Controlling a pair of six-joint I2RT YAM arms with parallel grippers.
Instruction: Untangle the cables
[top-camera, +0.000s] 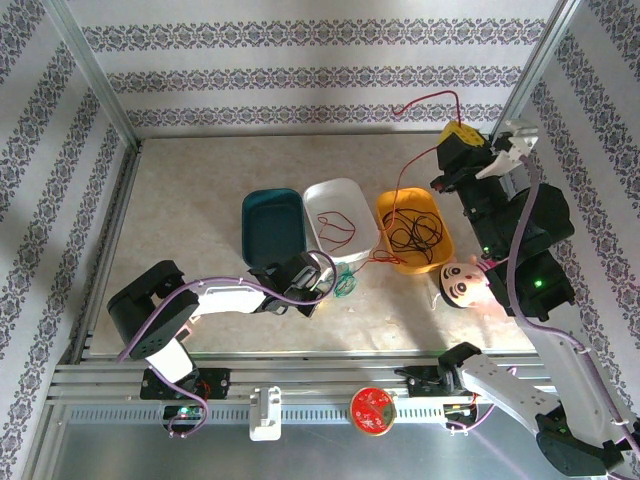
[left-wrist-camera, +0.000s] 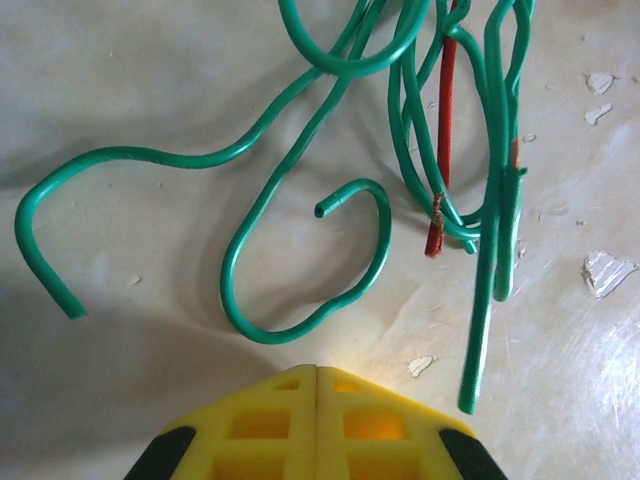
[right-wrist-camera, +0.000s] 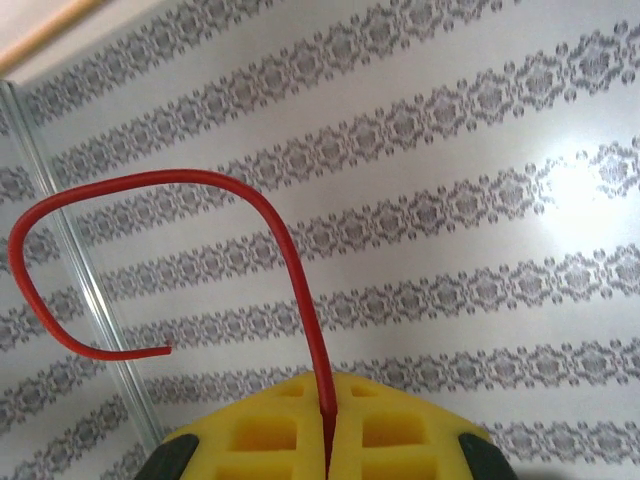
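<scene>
Step in hand: drawing the thin red wire out of the thin green wire tangle.
Right end effector, two o'clock overhead, is clamped on red. Left end effector is closed and empty, beside the green at six o'clock on the tabletop. Next, I reckon: pin green, pull red. I can't make out their crossing.

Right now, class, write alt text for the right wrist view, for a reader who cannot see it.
The yellow right gripper is shut on a thin red cable that rises and hooks over to the left. Behind stands striped, patterned wallpaper and a metal post.
</scene>
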